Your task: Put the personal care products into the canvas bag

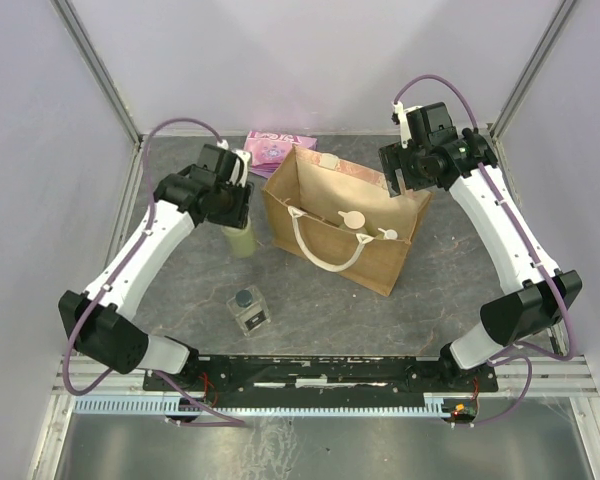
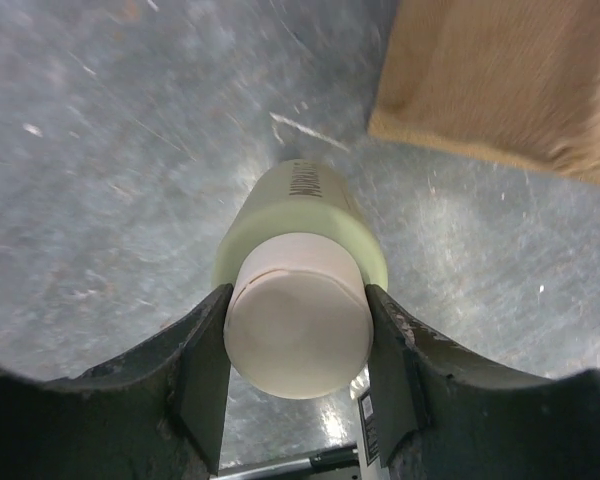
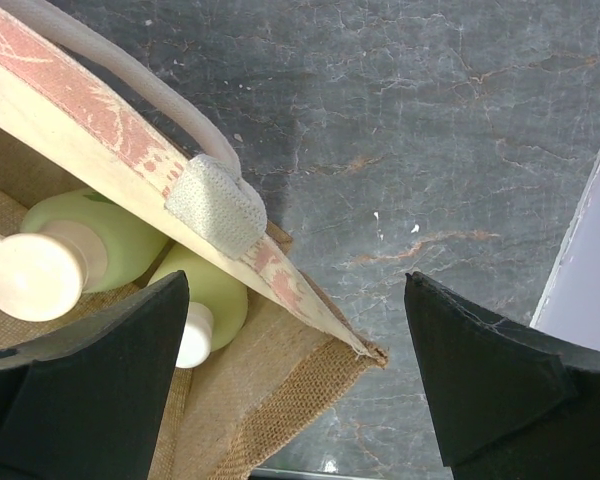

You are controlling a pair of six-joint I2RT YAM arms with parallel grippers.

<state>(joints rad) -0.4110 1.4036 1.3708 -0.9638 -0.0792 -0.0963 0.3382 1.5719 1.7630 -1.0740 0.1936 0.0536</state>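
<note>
The tan canvas bag (image 1: 345,225) stands open in the middle of the table, with cream rope handles and a reddish print at its rim. Two yellow-green bottles lie inside it: one with a pump top (image 3: 75,240) and one with a small cream cap (image 3: 208,290). My right gripper (image 3: 295,285) is open and empty above the bag's far right corner (image 1: 405,175). My left gripper (image 2: 298,295) is shut on the cream cap of a third yellow-green bottle (image 2: 305,205), which is upright just left of the bag (image 1: 240,240). The clear square bottle (image 1: 248,310) with a dark cap stands on the table near the front.
A pink packet (image 1: 275,148) lies behind the bag at the back of the table. The bag's side (image 2: 500,80) is close on the right of my left gripper. Grey enclosure walls and metal posts ring the table.
</note>
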